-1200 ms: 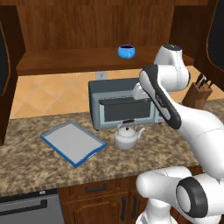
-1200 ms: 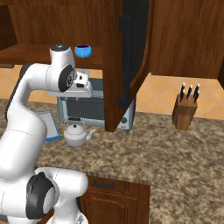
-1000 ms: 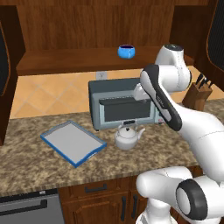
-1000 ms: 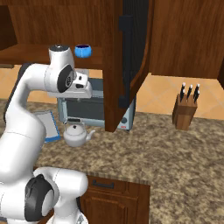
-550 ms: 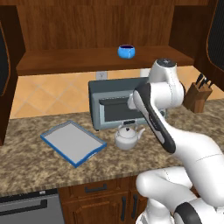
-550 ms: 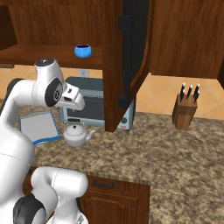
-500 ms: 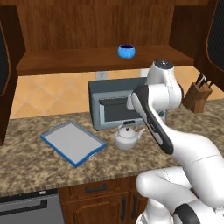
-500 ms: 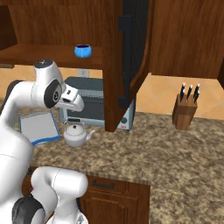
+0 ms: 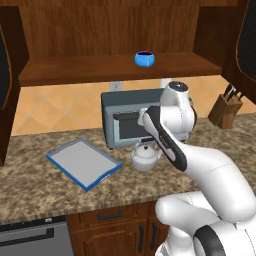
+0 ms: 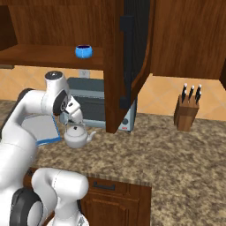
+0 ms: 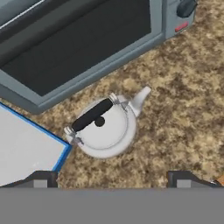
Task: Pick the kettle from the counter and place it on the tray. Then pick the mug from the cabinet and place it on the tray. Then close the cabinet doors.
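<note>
The white-grey kettle (image 9: 145, 158) (image 10: 77, 136) stands on the speckled counter (image 9: 40, 192), in front of a grey toaster oven (image 9: 125, 122). My gripper (image 10: 75, 120) (image 11: 111, 181) hangs open just above it, pointing down, with nothing between the fingers. From the hand camera the kettle (image 11: 103, 127) lies straight below, its dark handle running diagonally and its spout towards the upper right. The blue-rimmed tray (image 9: 84, 163) (image 11: 24, 148) lies flat on the counter to the kettle's left. The blue mug (image 9: 144, 58) (image 10: 83, 51) sits on the cabinet shelf (image 9: 75, 70). The cabinet doors (image 10: 132, 57) stand open.
A knife block (image 10: 186, 115) stands on the counter at the right. The open right door (image 9: 247, 40) juts out over the counter beside the arm. The toaster oven (image 11: 83, 43) is close behind the kettle. Drawers with black handles (image 9: 110, 216) run below the worktop.
The arm has come down from shelf height to just above the kettle. The jaws have spread wider. Kettle, tray and mug have not moved.
</note>
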